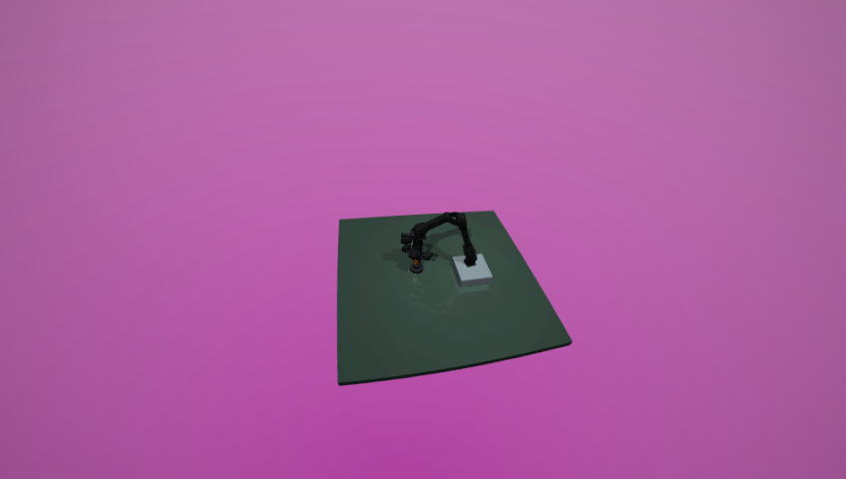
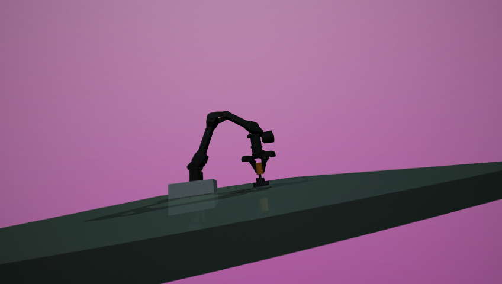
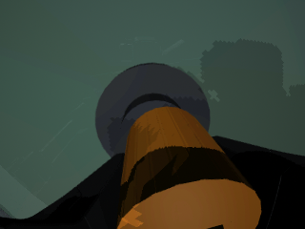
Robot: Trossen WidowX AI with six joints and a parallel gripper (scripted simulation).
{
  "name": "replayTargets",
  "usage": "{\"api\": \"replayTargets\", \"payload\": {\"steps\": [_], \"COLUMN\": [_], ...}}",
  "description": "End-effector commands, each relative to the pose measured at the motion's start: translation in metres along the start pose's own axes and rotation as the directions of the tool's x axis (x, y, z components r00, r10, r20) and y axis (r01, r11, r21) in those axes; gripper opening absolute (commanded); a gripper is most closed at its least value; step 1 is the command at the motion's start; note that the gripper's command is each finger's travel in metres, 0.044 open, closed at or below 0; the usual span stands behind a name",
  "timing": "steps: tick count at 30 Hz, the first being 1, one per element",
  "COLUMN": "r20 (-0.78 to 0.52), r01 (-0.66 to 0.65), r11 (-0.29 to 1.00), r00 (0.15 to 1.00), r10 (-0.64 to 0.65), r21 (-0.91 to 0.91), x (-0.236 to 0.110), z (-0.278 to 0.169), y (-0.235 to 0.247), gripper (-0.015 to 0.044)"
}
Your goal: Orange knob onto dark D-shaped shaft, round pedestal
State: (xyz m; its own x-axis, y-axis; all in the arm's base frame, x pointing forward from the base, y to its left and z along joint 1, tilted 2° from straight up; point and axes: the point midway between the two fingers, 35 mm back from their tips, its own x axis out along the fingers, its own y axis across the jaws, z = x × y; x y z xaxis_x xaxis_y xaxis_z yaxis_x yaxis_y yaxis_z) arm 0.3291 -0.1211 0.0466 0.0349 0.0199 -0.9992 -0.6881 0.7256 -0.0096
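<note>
My gripper (image 2: 259, 169) (image 1: 416, 258) is shut on the orange knob (image 2: 259, 168) (image 3: 181, 178) (image 1: 416, 260) and holds it upright right above the round grey pedestal (image 3: 117, 105) (image 2: 260, 183) (image 1: 416, 267). The knob hides most of the dark shaft; only a short dark stub (image 2: 260, 176) shows between the knob and the pedestal in the exterior view. The knob's lower end sits above the pedestal top, with a gap.
The arm's base stands on a light grey block (image 1: 472, 269) (image 2: 192, 188) on the dark green table (image 1: 415, 332) (image 2: 317, 197). The table's edges drop off into a plain purple surround.
</note>
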Motion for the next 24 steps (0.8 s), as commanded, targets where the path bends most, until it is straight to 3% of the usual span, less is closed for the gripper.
{"api": "replayTargets", "payload": {"steps": [1,8,15,24], "r20": [0.000,0.000,0.000,0.000], "r01": [0.007,0.007,0.006,0.006], "r11": [1.000,1.000,0.977,0.977], "r00": [1.000,1.000,1.000,1.000], "r10": [-0.007,-0.007,-0.007,-0.006], "r21": [-0.004,-0.012,-0.211,-0.211], "x": [-0.0003,-0.0050,-0.0063,-0.0001], "z": [0.0005,0.0001,-0.0015,-0.0025], "y": [-0.0020,-0.0012,0.0022,0.0041], "gripper": [0.0000,0.0000,0.0000,0.0000]}}
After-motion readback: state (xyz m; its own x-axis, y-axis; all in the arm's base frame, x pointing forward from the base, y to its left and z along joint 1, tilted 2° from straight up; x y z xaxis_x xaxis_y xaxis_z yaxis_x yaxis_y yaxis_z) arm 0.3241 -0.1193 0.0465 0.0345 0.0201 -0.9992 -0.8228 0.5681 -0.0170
